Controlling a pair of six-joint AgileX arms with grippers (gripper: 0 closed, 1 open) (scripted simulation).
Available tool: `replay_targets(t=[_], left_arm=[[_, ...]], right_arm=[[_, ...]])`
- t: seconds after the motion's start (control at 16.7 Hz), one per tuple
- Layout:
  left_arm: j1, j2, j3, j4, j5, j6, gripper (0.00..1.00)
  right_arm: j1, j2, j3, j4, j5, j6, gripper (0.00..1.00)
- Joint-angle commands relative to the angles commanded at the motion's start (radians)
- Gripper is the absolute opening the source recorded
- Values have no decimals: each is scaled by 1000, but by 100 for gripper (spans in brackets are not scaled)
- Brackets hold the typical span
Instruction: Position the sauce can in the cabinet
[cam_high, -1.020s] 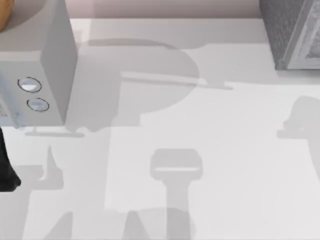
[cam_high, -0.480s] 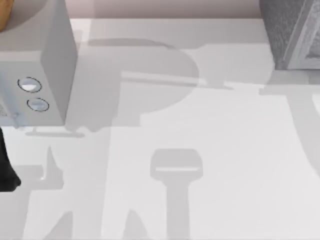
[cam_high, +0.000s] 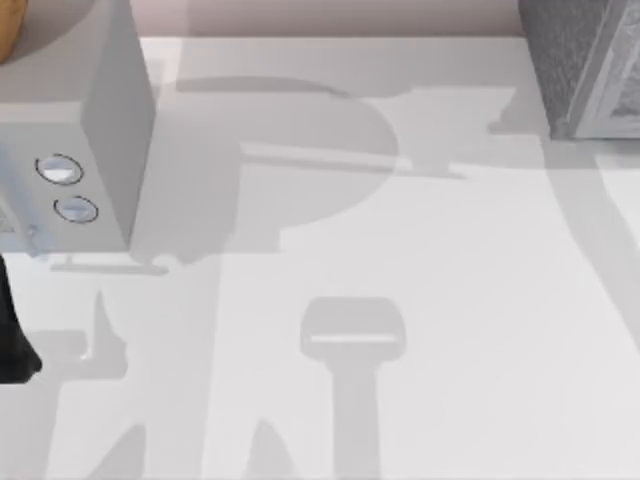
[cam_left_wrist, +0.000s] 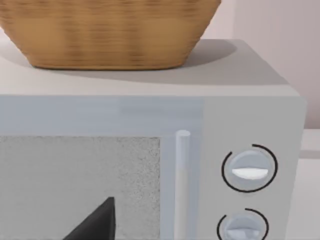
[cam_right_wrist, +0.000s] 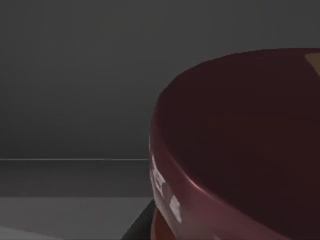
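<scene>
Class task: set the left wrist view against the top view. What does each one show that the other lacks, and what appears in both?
Left wrist view alone: most of the microwave's speckled door window and of the wicker basket's woven side. Top view alone: the white table crossed by shadows, and a grey speckled cabinet at the far right. Both: the microwave, its door handle and two round knobs, and part of the basket.

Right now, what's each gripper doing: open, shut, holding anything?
Left gripper: near the microwave front; state cannot be told.
Right gripper: state cannot be told; the sauce can sits very close before its wrist camera.
</scene>
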Motion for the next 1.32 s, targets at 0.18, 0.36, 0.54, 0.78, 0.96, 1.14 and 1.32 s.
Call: replay_targets(t=[0.18, 0.36, 0.54, 0.78, 0.96, 1.14, 1.32], left_arm=[[0, 0, 0, 0, 0, 0, 100], [0, 0, 0, 0, 0, 0, 100], [0, 0, 0, 0, 0, 0, 100], [0, 0, 0, 0, 0, 0, 100], [0, 0, 0, 0, 0, 0, 100], [0, 0, 0, 0, 0, 0, 100], [0, 0, 0, 0, 0, 0, 100]], right_arm=[[1, 12, 8, -12, 2, 0, 0], [-2, 11, 3, -10, 1, 2, 0], [-11, 44, 41, 6, -8, 1, 0], [-38, 217, 205, 27, -31, 2, 0], [-56, 405, 310, 28, -46, 2, 0], [-78, 507, 417, 51, -66, 2, 0], [-87, 529, 444, 69, -76, 1, 0]])
